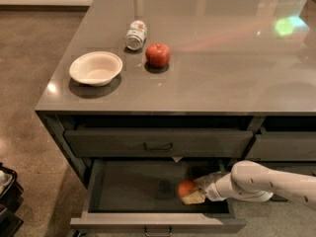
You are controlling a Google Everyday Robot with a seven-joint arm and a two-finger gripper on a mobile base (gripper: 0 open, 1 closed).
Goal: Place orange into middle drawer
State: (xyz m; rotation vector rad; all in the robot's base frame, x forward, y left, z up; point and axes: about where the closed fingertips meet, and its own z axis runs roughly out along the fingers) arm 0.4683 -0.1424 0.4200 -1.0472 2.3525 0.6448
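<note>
one drawer stands pulled out under the counter (pixel 222 68): the middle drawer (pixel 128 184). the orange (pixel 185 187) is already inside its dark box, toward the right end and low over the floor. the end effector (pixel 192 191) reaches in from the right and is grasping the orange, its tan fingers (pixel 194 198) hugging the fruit's near and far sides. i cannot tell whether the fruit touches the drawer floor; it looks very close.

the step in hand, as i judge it, is the set-down and release. to do it well, lower until the orange rests on the floor before letting go, since a round fruit dropped from any height will roll. open the fingers slowly and evenly so neither side nudges it. a spot away from the front wall and the right wall gives room to pull out cleanly. the arm should then leave the way it points, up and to the right, keeping below the closed top drawer (pixel 158 143) until it is clear. the apple (pixel 157 55), bowl (pixel 96 68) and can (pixel 136 34) on the counter are well apart and need no care.
</note>
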